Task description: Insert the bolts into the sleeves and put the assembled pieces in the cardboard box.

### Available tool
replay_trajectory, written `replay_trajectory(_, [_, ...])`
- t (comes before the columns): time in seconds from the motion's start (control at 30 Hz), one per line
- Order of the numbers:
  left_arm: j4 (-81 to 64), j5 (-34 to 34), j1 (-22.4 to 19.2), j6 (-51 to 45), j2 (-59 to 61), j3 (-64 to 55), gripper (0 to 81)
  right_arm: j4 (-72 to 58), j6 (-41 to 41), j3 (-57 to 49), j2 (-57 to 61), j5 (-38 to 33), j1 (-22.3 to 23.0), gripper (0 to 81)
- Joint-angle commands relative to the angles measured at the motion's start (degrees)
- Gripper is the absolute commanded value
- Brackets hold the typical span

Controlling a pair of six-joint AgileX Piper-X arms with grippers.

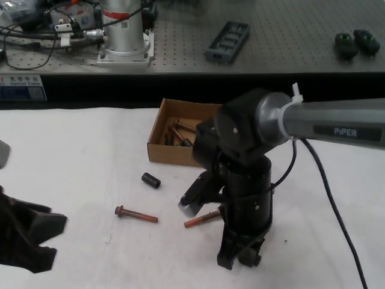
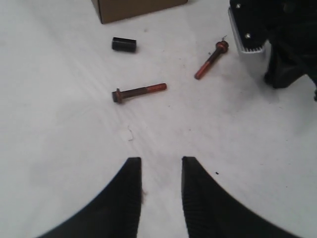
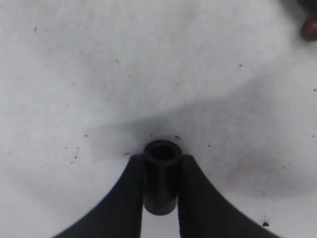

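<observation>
My right gripper (image 3: 162, 163) is shut on a black sleeve (image 3: 161, 178), held upright just above the white cloth with its open bore facing the camera. In the high view this gripper (image 1: 240, 256) points straight down at the front centre. Beside it lies a copper bolt (image 1: 201, 218) (image 2: 211, 60). A second bolt (image 1: 136, 214) (image 2: 138, 92) rests farther left, and a loose black sleeve (image 1: 151, 180) (image 2: 124, 44) lies near the cardboard box (image 1: 157, 149) (image 2: 133, 9). My left gripper (image 1: 51, 241) (image 2: 161, 171) is open and empty at the front left.
Several assembled pieces lie inside the box. A metal breadboard bench behind carries a post base (image 1: 123, 36), a dark tray (image 1: 227, 39) and cables. White cloth (image 1: 90, 138) covers the work area, with bare room at the left and the far right.
</observation>
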Motion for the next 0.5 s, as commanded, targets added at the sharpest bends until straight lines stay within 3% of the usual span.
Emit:
replay_trajectory(0.0, [-1.67,3.66,-0.14,-0.94,4.48,-0.25,21.4,-0.15,0.64,-0.1,-2.13,-1.49,-0.94,4.3])
replay_trajectory(0.23, [-3.62,2.5,-6.11,-0.17,17.19,-8.65,38.2,-10.62,5.22,5.07,-15.93,-11.42,-6.22,4.3])
replay_trajectory(0.47, [-3.9,-2.39,-13.88,7.0,29.18,-19.85,34.8,-29.49,8.29,24.01,-31.95,-15.23,-9.25,4.3])
